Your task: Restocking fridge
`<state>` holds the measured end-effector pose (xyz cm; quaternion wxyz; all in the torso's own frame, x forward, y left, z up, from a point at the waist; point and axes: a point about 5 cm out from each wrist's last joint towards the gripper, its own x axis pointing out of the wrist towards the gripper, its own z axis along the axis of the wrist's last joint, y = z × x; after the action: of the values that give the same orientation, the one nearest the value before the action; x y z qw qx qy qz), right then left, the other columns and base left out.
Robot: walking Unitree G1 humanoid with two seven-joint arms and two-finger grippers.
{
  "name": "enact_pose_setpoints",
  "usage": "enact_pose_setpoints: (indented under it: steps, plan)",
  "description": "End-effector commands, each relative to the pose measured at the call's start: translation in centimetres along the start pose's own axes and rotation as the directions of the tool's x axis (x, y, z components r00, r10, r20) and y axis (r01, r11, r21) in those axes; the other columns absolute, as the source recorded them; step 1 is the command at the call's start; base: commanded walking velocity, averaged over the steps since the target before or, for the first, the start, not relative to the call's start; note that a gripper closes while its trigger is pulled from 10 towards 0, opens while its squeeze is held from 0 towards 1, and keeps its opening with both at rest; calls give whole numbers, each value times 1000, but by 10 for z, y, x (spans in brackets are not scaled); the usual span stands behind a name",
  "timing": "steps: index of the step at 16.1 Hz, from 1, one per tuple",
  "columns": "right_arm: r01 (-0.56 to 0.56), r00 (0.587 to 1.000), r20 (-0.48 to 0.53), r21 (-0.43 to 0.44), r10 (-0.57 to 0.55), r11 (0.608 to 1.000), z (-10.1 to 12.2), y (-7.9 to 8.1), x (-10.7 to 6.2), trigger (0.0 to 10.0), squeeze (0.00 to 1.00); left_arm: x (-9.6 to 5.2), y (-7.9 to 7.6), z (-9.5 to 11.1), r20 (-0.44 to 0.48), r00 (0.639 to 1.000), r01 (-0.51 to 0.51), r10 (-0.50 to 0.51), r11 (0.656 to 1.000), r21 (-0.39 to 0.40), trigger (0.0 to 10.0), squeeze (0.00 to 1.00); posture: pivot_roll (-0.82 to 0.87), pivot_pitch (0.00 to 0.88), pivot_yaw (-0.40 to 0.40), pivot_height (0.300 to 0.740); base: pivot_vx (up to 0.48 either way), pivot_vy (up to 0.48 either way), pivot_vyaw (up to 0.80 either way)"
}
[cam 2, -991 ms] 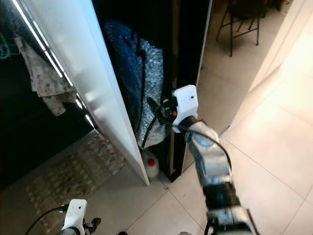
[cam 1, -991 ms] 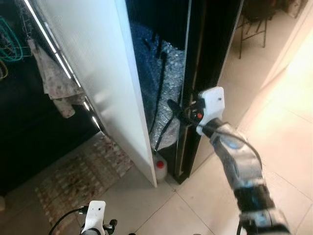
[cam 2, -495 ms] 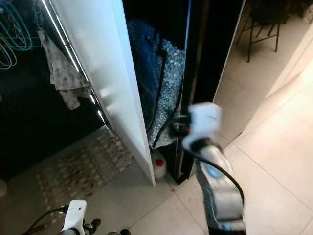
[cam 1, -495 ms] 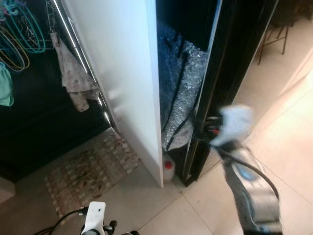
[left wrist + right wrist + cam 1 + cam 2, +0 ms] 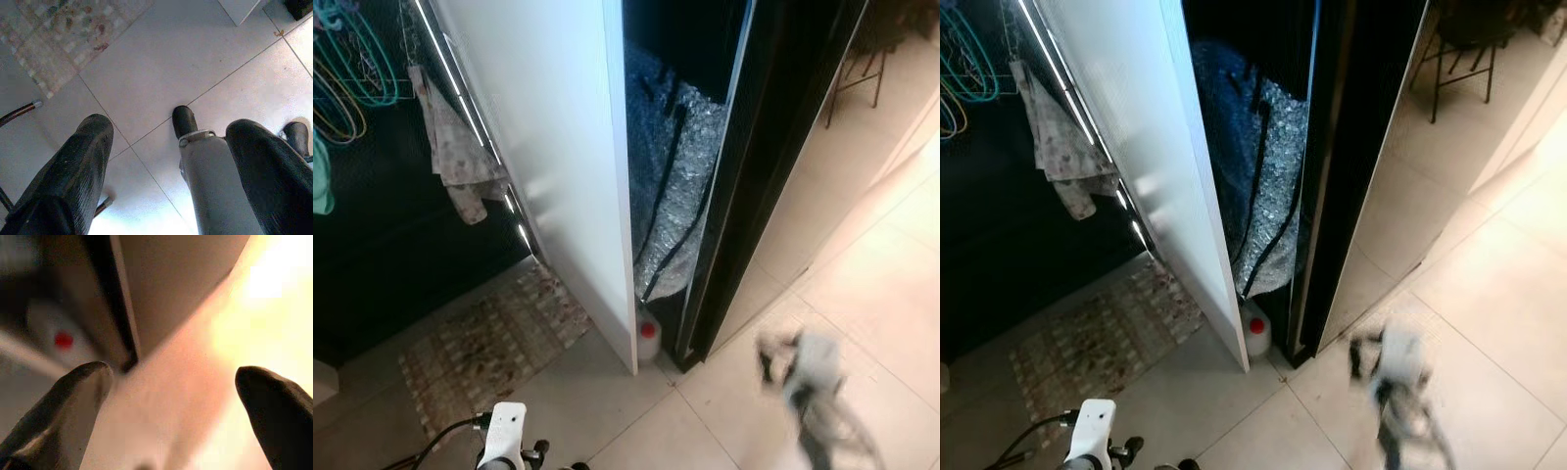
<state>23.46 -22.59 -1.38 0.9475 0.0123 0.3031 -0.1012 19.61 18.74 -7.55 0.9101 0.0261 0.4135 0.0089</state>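
Glossy tiled floor (image 5: 862, 274); blurred right tool (image 5: 793, 362), fingers spread.

A patterned rug (image 5: 489, 343) lies on the tiled floor (image 5: 862, 284), with a cloth (image 5: 455, 162) and hangers (image 5: 357, 69) hung above.

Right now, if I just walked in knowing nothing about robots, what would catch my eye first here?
Probably the tall white door standing ajar, with crinkly silver bubble wrap filling the dark gap beside it and a small red-capped white bottle on the floor at its foot. Low on the robot's right, the right gripper is a blur over the pale tiles, fingers apart.
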Motion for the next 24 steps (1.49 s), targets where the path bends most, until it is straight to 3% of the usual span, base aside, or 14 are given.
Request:
enact_pose_setpoints:
  steps: [1,3,5,6,7,8,10,18,24]
  plan:
    - [-29,997,-66,-13,29,999,-20,5,2,10000,0,-2,4,-7,-20,1000,-11,11,1000,17,10000,0,-137,155,85,740,0,0,0]
    - [-102,977,-189,-33,94,994,-59,7,-2,10000,0,-2,4,-6,-19,1000,-8,8,1000,22,10000,0,-133,163,89,740,0,0,0]
    - [-62,949,-310,-37,48,997,-85,0,-10,10000,0,-2,5,-6,-25,1000,-4,5,1000,31,10000,0,-136,165,94,740,0,0,0]
    - [-32,906,-423,-90,-9,995,-110,-6,-22,10000,0,-2,5,-7,-30,1000,-2,3,999,32,10000,0,-92,164,91,740,0,0,0]
    - [-31,906,-424,-70,-2,997,-115,-2,-24,10000,0,-2,5,-7,-31,1000,-3,4,1000,26,10000,0,-101,167,94,740,0,0,0]
    - [-31,910,-414,-37,13,999,-115,2,-24,10000,0,-2,5,-8,-34,999,-2,3,1000,27,10000,0,-104,167,96,740,0,0,0]
    - [-78,916,-398,-73,43,994,-116,8,-24,10000,0,-3,5,-11,-51,999,13,-10,999,43,10000,0,-116,155,99,740,0,0,316]
    - [-100,913,-405,-105,49,990,-121,15,-26,10000,0,-5,0,-20,-75,997,28,-26,999,37,10000,0,-121,98,88,740,0,0,789]
    - [-99,897,-440,-126,34,987,-130,9,-32,10000,0,-5,2,-20,-76,997,29,-26,999,36,10000,0,-118,105,85,740,0,0,796]
